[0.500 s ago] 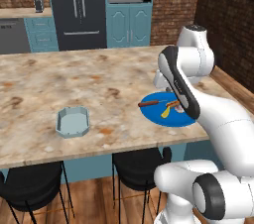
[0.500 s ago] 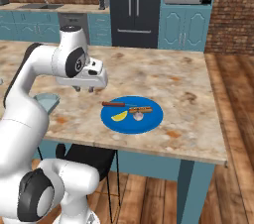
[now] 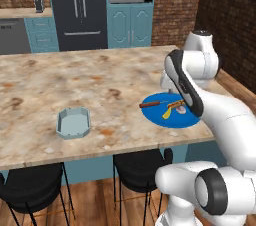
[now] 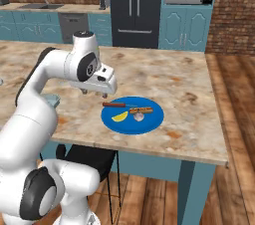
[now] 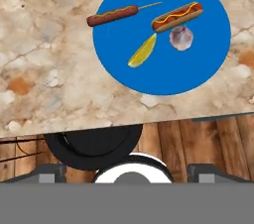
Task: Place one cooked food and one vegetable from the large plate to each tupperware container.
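Nothing moved yet: all four foods sit on the large plate (image 5: pixel 163 64), the octagonal container unfilled as far as seen.

Nearest the table (image 3: pixel 75 80) front edge, the plate lies close to the rim, with stools and wood floor just beyond in the hand view. On it: lemon wedge (image 5: pixel 142 52) nearest the edge, garlic bulb (image 5: pixel 180 38) beside it and touching or nearly touching the hot dog (image 5: pixel 177 16), sausage on a stick (image 5: pixel 112 15) farthest back, its end overhanging the plate's left side.

Gripper (image 4: pixel 91 91) hangs above the table just beside the plate, off its sausage end, jaws spread wide and grasping nothing.

Octagonal container (image 3: pixel 73 123) sits well apart from the plate, near the same front edge, with nothing in it. A pale corner behind the arm in the right base view is probably the same octagonal container (image 4: pixel 53 100), mostly hidden.

Open marbled top between plate and octagonal tray gives free carrying room; more bare table stretches behind. Judgement: four transfers remain.
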You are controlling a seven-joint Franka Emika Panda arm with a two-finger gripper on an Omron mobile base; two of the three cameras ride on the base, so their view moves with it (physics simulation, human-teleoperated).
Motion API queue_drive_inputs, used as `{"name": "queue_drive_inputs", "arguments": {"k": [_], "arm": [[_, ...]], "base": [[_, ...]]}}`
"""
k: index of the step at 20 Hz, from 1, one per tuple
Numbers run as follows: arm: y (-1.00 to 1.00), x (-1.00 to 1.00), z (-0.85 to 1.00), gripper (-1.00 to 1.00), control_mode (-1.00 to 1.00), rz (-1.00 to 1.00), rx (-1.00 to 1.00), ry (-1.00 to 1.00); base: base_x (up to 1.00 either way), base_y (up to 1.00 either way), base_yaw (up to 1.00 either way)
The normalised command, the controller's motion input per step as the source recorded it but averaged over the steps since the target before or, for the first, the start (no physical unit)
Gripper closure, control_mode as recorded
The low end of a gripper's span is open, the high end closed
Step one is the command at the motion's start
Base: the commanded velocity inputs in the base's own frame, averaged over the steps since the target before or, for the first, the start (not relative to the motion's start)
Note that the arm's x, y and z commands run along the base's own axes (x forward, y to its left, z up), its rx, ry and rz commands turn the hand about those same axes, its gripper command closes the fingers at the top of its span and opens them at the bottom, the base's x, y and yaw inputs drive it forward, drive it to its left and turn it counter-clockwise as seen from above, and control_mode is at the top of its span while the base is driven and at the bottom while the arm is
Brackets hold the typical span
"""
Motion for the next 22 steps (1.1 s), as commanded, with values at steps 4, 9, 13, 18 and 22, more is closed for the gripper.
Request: {"name": "queue_drive_inputs", "arguments": {"k": [4,9,13,18,22], "arm": [[-0.26,0.64,-0.67,-1.0,-1.0,-0.38,0.08,0.0],[-0.13,0.66,-0.65,-1.0,-1.0,-0.33,0.05,0.0],[-0.15,0.45,-0.73,-1.0,-1.0,-0.13,0.0,0.02],[-0.02,0.6,-0.52,-1.0,-1.0,0.0,0.03,0.0],[-0.11,0.35,-0.39,-1.0,-1.0,0.0,0.0,0.05]], "base": [[0.0,0.0,0.0],[0.0,0.0,0.0],[0.0,0.0,0.0],[0.0,0.0,0.0],[0.0,0.0,0.0]]}}
